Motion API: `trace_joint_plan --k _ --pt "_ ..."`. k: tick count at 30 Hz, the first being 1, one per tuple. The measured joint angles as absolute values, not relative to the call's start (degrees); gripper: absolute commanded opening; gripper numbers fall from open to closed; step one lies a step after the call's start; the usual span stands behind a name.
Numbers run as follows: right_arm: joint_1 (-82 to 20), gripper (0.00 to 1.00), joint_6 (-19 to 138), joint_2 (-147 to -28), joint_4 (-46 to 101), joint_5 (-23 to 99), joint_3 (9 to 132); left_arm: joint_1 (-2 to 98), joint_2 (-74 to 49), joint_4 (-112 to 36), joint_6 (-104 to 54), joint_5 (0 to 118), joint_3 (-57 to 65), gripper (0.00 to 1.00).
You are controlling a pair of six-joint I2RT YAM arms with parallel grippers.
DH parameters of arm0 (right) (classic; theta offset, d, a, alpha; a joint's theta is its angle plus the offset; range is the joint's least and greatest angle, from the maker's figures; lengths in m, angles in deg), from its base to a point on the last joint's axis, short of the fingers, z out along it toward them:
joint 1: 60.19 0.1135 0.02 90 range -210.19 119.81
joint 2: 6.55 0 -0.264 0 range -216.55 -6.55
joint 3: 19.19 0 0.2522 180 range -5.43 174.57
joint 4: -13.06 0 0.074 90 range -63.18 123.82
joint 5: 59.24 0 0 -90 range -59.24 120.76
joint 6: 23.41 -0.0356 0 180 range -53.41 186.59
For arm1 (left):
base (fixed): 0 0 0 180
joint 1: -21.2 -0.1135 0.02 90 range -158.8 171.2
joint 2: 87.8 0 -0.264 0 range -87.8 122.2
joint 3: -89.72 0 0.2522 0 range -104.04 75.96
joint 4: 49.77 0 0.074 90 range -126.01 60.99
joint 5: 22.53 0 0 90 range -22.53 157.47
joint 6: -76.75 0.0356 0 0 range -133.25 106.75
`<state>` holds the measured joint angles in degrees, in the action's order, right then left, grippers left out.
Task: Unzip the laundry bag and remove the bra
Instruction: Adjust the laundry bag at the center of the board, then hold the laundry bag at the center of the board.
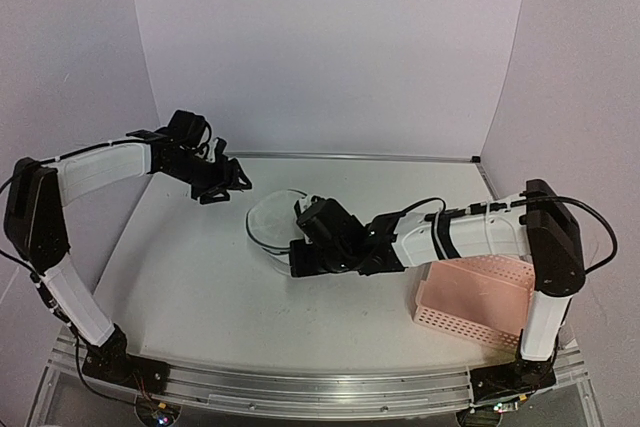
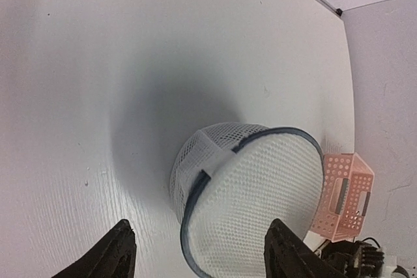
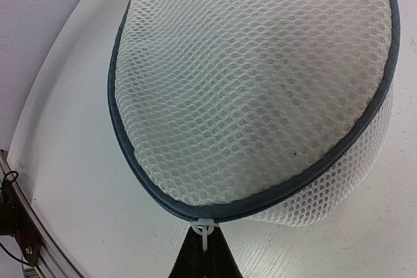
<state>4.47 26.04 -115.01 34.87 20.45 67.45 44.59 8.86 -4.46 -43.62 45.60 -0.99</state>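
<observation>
So the right gripper (image 3: 203, 249) is pinched shut on the white zip pull (image 3: 204, 231), with the bag (image 3: 260, 83) right ahead of its tips and the rim zipped where I can see. The left gripper (image 2: 199, 239) is wide open and holds nothing; the bag sits just beyond its fingers.

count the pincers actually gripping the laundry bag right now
1. The right pincer is shut on the white zipper pull at the near rim of the laundry bag. The left pincer is open and clear of the bag, hovering beyond it to the left.
</observation>
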Motion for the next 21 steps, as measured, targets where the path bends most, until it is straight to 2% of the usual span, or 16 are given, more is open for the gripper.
trace_joint_plan --k 4,11,21 --pt "4.5 0.00 24.7 -116.3 35.0 20.4 68.9 44.7 1.1 -5.0 -46.3 45.9 4.2 0.69" --pt "4.5 0.00 23.6 -117.2 35.2 20.5 69.7 45.2 -8.5 -11.9 -54.3 39.8 19.1 0.73" --pt "4.5 0.00 23.5 -117.2 35.1 20.6 70.2 50.4 -10.6 -32.4 -72.2 34.1 35.0 0.73"
